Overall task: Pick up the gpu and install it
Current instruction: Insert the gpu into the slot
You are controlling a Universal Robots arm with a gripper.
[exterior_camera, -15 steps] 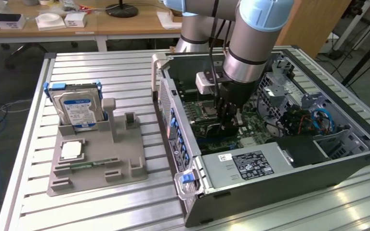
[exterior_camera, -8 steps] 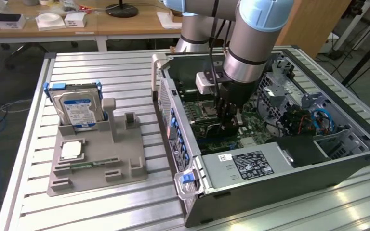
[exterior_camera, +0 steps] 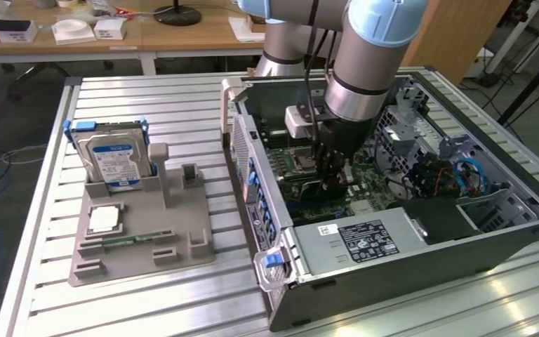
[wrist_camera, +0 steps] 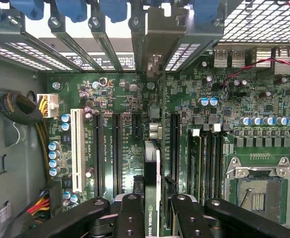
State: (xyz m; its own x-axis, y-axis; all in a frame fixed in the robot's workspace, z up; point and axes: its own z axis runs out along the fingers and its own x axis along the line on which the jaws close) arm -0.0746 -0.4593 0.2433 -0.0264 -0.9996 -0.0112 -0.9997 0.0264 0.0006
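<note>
I have my claw [wrist_camera: 153,210] down inside the open computer case [exterior_camera: 494,260], and it is clamped on the gpu [wrist_camera: 153,193], which I hold edge-on between my two black fingers [wrist_camera: 131,218]. In the wrist view the card's thin green edge runs away from my fingers toward the rear slot openings, just over the motherboard [wrist_camera: 234,104] and in line with the long black expansion slots [wrist_camera: 117,148]. Whether its edge is already in a slot I cannot tell. The empty CPU socket [wrist_camera: 256,191] lies well off to one side. In the exterior view my arm [exterior_camera: 368,63] reaches straight down into the case. On the exterior view's left, a grey parts holder [exterior_camera: 143,232] stands on the table [exterior_camera: 110,309] with a hard drive [exterior_camera: 112,158] upright in it.
</note>
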